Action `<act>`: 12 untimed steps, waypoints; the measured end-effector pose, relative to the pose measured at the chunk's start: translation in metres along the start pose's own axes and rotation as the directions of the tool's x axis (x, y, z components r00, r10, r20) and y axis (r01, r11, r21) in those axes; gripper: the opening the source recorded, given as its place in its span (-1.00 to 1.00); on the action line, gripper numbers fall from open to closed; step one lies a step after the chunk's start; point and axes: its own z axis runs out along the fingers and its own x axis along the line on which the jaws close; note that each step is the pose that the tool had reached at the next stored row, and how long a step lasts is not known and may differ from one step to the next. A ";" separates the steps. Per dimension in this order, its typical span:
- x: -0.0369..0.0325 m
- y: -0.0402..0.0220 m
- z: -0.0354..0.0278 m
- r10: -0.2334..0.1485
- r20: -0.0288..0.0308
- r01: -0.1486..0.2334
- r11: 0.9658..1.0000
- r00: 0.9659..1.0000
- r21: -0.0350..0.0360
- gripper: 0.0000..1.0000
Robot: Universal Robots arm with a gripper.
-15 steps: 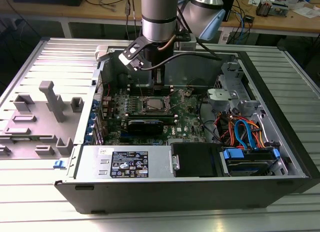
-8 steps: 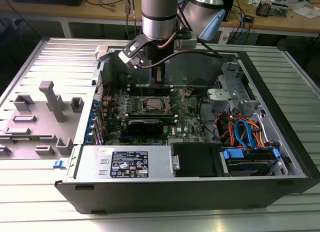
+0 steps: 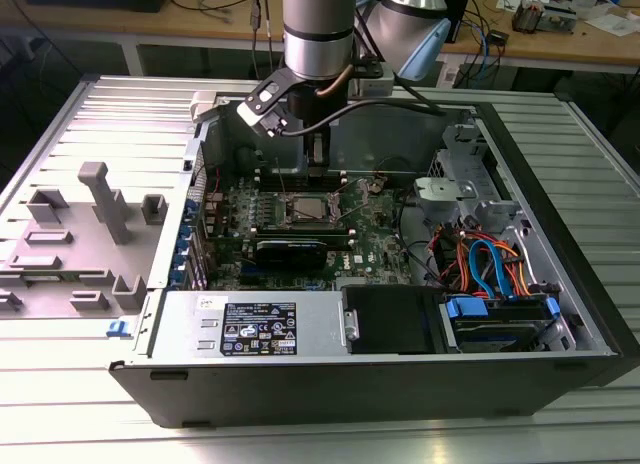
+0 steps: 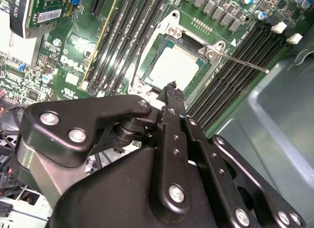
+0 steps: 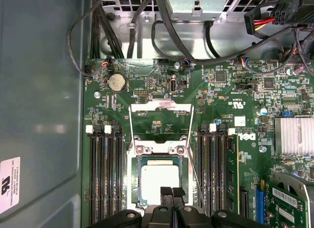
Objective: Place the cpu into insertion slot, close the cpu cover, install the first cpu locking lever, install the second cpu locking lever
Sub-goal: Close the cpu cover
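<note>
The cpu (image 5: 159, 178) lies flat in the insertion slot (image 5: 137, 181), its silver top facing up; both also show in the second wrist view, cpu (image 4: 172, 68) in slot (image 4: 153, 50). The cpu cover (image 5: 159, 107) is swung open off its hinge, away from the slot, with green board showing through its window. Two thin locking levers (image 5: 195, 181) stand unlatched beside the slot, one seen as a rod (image 4: 243, 62). My gripper (image 5: 172, 191) hangs some way above the slot's middle, fingers shut on nothing. In the exterior view the gripper (image 3: 316, 164) hovers over the socket (image 3: 303, 209).
Black memory slots (image 5: 104, 174) flank the socket on both sides. A graphics card (image 3: 300, 250) lies in front of it. Cable bundles (image 3: 480, 264) and drives fill the case at the exterior view's right. The case's grey wall (image 5: 44, 115) stands close by. A grey fixture tray (image 3: 85, 244) sits left.
</note>
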 end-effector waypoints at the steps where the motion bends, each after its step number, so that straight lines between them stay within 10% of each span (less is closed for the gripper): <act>1: 0.0000 0.0005 0.0000 0.000 0.000 0.000 1.000 1.000 0.000 -0.79; 12: 0.0001 0.0087 0.0004 0.000 0.000 0.000 1.000 1.000 0.000 -0.79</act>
